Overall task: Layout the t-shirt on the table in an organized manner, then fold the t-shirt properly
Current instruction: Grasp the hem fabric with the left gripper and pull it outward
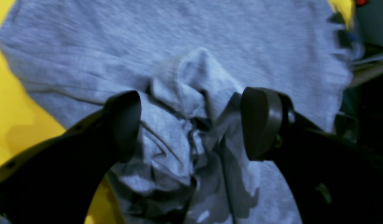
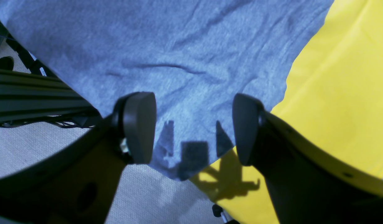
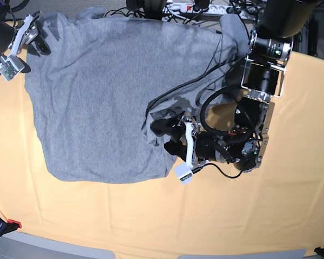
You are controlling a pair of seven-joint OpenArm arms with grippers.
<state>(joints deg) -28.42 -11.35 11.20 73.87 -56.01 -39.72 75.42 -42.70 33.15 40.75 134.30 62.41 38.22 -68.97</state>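
Note:
The heather-grey t-shirt (image 3: pixel 97 108) lies spread over the far left half of the yellow-orange table (image 3: pixel 232 216), plain side up, with one corner reaching over the back left edge. My left gripper (image 3: pixel 166 136) hovers at the shirt's right edge. In the left wrist view it (image 1: pixel 193 124) stands open, with a bunched fold of the t-shirt (image 1: pixel 191 90) between its fingers and not clamped. My right gripper (image 3: pixel 41 35) is at the shirt's far left corner. In the right wrist view it (image 2: pixel 193 129) is open high above that t-shirt corner (image 2: pixel 185 81), by the table (image 2: pixel 334 102) edge.
Cables and a power strip (image 3: pixel 200 8) run along the back edge, and one black cable crosses the shirt's upper right. A red clamp (image 3: pixel 12 223) sits at the front left corner. Black frame rails (image 2: pixel 29 93) and grey floor show beyond the table edge.

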